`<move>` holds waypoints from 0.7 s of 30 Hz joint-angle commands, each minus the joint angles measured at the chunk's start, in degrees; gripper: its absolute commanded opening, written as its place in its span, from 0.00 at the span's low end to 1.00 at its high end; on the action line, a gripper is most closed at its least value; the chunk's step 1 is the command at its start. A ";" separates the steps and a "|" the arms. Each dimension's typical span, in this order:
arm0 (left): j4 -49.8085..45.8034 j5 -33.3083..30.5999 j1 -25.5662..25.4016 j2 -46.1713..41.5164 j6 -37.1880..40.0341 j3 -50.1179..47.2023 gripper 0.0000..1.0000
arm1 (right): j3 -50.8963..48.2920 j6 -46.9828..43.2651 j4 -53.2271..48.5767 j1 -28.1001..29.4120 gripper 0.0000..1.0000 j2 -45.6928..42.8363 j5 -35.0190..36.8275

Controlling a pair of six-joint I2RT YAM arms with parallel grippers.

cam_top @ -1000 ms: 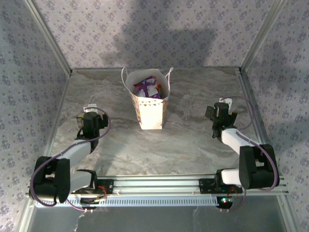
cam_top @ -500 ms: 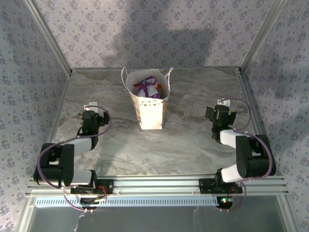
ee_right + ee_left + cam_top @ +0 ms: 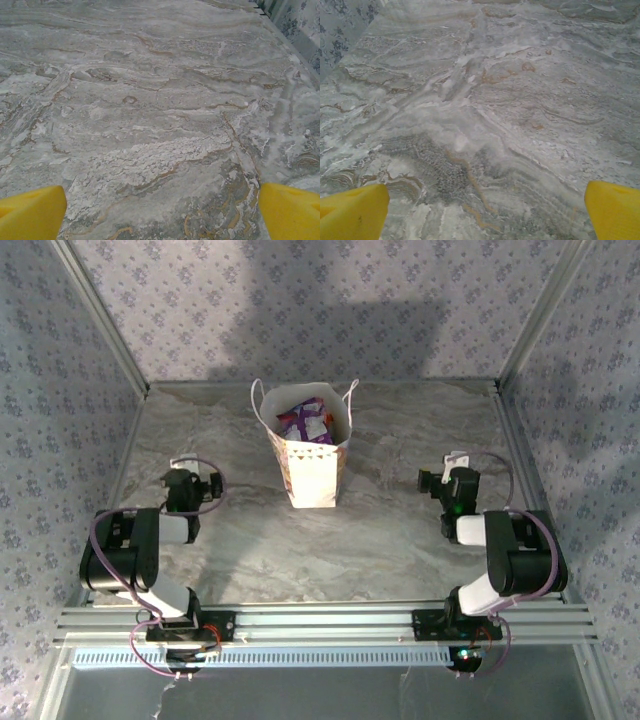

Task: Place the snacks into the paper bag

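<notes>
- Crouching over the left side of the marbled grey table [image 3: 400,540], the left arm [image 3: 130,555] is folded back close to its base on the aluminium rail [image 3: 330,620] at the near edge.
- The left gripper [image 3: 186,478] sits low over the table and points toward the far side, well apart from anything else.
- In the left wrist view, the yellow left fingers [image 3: 352,212] sit in the two bottom corners, spread wide, with bare marble between them.
- The paper bag [image 3: 312,478] stands upright in the middle of the table, toward the far side, between the two arms and well clear of both grippers. Its mouth gapes open, the white cord handles stick up at its corners, and a row of small triangles runs just below the rim.
- The snacks [image 3: 305,420] lie inside the bag. Glossy purple packets with a white patch show through the mouth, but how many are in there I cannot tell.
- The right arm [image 3: 515,560] is folded back near its base on the right side.
- The right gripper [image 3: 455,485] is low over the table and faces the far side.
- In the right wrist view, the yellow right fingers [image 3: 30,212] stand far apart at the bottom corners, with bare marble between them.
</notes>
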 commanded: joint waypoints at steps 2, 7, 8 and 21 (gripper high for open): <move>2.54 3.35 0.16 -0.03 -1.19 1.67 1.00 | 1.25 -0.07 0.91 -1.18 1.00 0.64 -3.73; 2.73 3.26 0.14 0.02 -1.19 1.66 1.00 | 1.24 -0.10 0.93 -1.24 1.00 0.61 -3.57; 2.81 3.26 0.12 0.05 -1.25 1.69 1.00 | 1.25 -0.10 0.93 -1.24 1.00 0.62 -3.61; 2.99 3.25 0.07 -0.01 -1.17 1.53 1.00 | 1.11 -0.19 1.19 -1.18 1.00 0.54 -3.70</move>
